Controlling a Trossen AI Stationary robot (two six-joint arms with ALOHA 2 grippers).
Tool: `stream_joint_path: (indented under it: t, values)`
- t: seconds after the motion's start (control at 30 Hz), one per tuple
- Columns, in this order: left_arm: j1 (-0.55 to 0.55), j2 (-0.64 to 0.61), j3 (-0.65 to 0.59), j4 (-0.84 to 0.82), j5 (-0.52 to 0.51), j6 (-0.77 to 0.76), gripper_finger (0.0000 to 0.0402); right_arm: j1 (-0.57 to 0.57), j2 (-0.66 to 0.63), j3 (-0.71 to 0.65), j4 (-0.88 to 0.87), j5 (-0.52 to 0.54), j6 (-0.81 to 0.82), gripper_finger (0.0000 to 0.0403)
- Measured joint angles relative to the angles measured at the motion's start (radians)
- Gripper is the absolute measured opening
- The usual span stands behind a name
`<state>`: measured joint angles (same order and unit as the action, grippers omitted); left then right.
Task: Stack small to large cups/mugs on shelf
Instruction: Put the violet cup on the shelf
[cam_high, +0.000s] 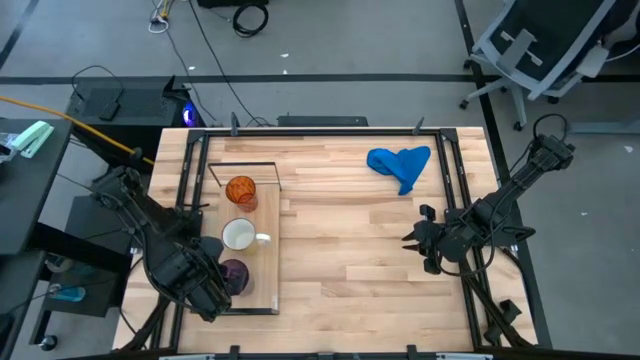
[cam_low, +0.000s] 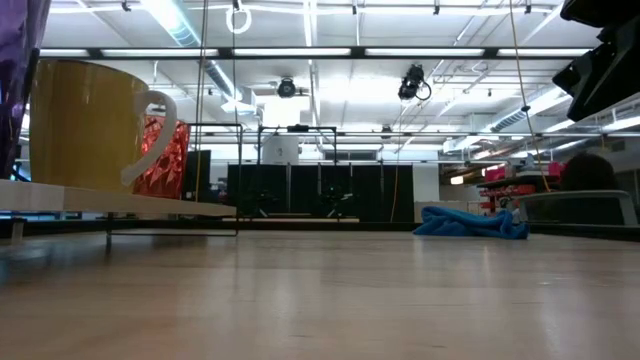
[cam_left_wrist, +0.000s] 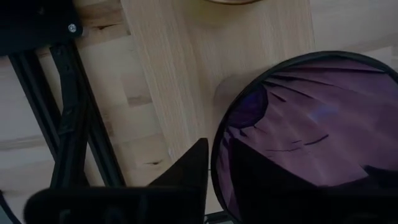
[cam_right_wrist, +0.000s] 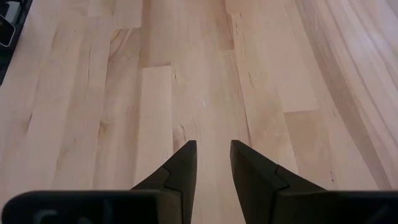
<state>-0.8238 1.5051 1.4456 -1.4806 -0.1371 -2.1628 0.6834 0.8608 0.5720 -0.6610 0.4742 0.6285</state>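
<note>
Three vessels stand in a row along the shelf (cam_high: 262, 210), a pale wood board edged with a thin dark frame, lying on the left part of the tabletop (cam_high: 350, 250). There is one orange cup (cam_high: 241, 190), translucent with a faceted wall; one yellow mug (cam_high: 238, 235) with its handle pointing toward the tabletop's middle; and one purple cup (cam_high: 234, 273), dark, glossy and round-rimmed.

The left tool (cam_high: 222, 283) hangs over the near end of the shelf, right at the purple cup. In the left wrist view one dark finger (cam_left_wrist: 186, 171) sits just outside the cup's rim; the other finger is inside it, so the tool straddles the rim. From this tool the mug is the next vessel along the board, and the orange cup is farthest.

The right tool (cam_high: 415, 238) waits over bare planks on the right side, fingers slightly parted with nothing between them. One crumpled blue cloth (cam_high: 400, 164) lies beyond it, toward the far edge.
</note>
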Motion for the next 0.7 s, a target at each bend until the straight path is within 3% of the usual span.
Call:
stream_joint_path:
  t: [0.7]
  values:
    - [-0.001, -0.081, 0.001, -0.029, -0.009, -0.008, 0.0091, 0.0, 0.0, 0.0, 0.0, 0.0, 0.0, 0.0105]
